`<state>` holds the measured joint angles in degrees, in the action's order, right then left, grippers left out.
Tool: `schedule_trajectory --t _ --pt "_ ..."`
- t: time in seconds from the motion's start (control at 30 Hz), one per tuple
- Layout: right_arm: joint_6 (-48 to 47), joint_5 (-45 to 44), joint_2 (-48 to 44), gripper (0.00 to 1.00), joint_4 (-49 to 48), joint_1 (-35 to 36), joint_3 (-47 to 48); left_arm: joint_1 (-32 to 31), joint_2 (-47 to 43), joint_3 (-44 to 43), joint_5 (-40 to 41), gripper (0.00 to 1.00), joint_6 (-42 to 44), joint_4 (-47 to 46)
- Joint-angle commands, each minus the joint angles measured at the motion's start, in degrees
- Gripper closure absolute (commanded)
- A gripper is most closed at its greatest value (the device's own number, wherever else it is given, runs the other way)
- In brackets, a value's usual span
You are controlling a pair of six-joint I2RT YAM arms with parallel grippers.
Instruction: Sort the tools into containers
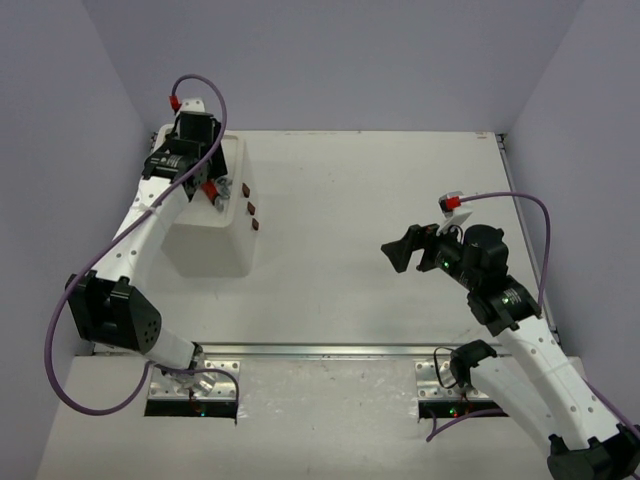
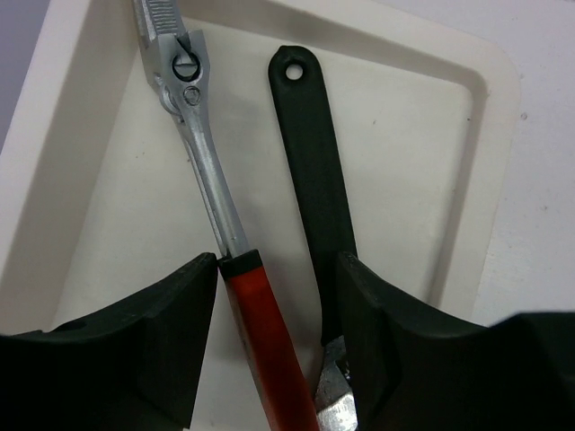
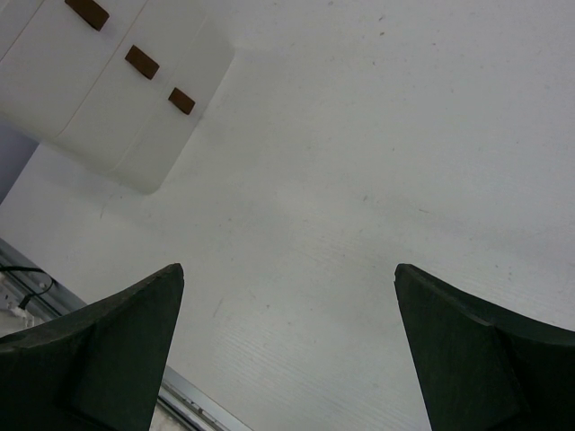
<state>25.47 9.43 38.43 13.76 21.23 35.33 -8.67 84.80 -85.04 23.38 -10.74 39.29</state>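
Up at ten o'clock, the left gripper hangs over the tray on the box, jaws apart, gripping nothing. A red wrench and black wrench lie in the tray, side by side. No tools show on the table, so sorting looks nearly done, maybe finished. At three o'clock the right gripper hovers wide open, empty.

Lying flat, side by side in tray top of white box: 2 tools, red-handled wrench and black wrench.
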Motion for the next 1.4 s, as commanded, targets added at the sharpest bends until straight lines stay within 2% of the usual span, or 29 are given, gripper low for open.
schedule_trajectory --t 0.0,0.23,0.37,0.4,0.43,0.47,0.6,0.7,0.73,0.77,0.9,1.27,1.37 --pt "-0.43 0.16 -0.20 0.01 -2.68 0.11 -0.17 -1.08 0.41 -2.47 -0.28 0.45 0.11 -0.03" --pt "-0.29 0.50 0.01 0.01 -2.77 0.12 -0.17 -2.46 -1.83 -5.12 1.51 0.43 0.04 0.88" --pt "-0.34 0.43 -0.03 0.01 -2.70 0.04 -0.19 -3.02 -4.86 -5.25 3.07 0.27 -1.08 0.97" --pt "-0.34 0.41 0.05 0.01 -2.76 0.04 -0.17 -3.09 -6.72 -5.01 3.45 0.12 -1.41 0.46" --pt "-0.34 0.41 0.06 0.01 -2.77 0.04 -0.17 -3.11 -8.04 -4.56 3.65 0.02 -1.67 -0.05" --pt "-0.40 0.29 0.00 0.01 -2.71 0.04 -0.05 -3.11 -10.24 -3.63 3.93 0.00 -2.11 -1.10" --pt "-1.21 -2.29 -0.64 0.01 -0.44 0.12 1.34 -3.02 -16.84 1.58 5.03 0.00 -4.22 -4.36" --pt "-3.36 -9.08 -0.32 0.01 8.90 0.04 7.00 -3.03 -26.61 8.88 6.95 0.00 -5.91 -7.65" --pt "-3.86 -9.43 -0.07 0.01 9.35 0.11 7.29 -3.02 -28.82 10.65 7.84 0.00 -6.40 -8.26" --pt "-4.66 -14.22 0.37 0.01 12.50 0.12 10.44 -3.09 -32.31 13.57 9.17 0.00 -7.33 -8.87" --pt "-6.64 -20.77 0.79 0.01 21.16 0.12 16.14 -3.02 -41.56 19.63 11.98 0.00 -7.36 -9.25" --pt "-10.27 -23.99 -10.25 0.01 26.44 0.12 20.89 -3.05 -56.33 22.35 13.79 0.00 -5.52 4.27" --pt "-11.53 -25.97 -12.49 0.01 28.91 0.12 22.00 -3.08 -60.16 23.80 12.92 0.00 -4.99 5.36"
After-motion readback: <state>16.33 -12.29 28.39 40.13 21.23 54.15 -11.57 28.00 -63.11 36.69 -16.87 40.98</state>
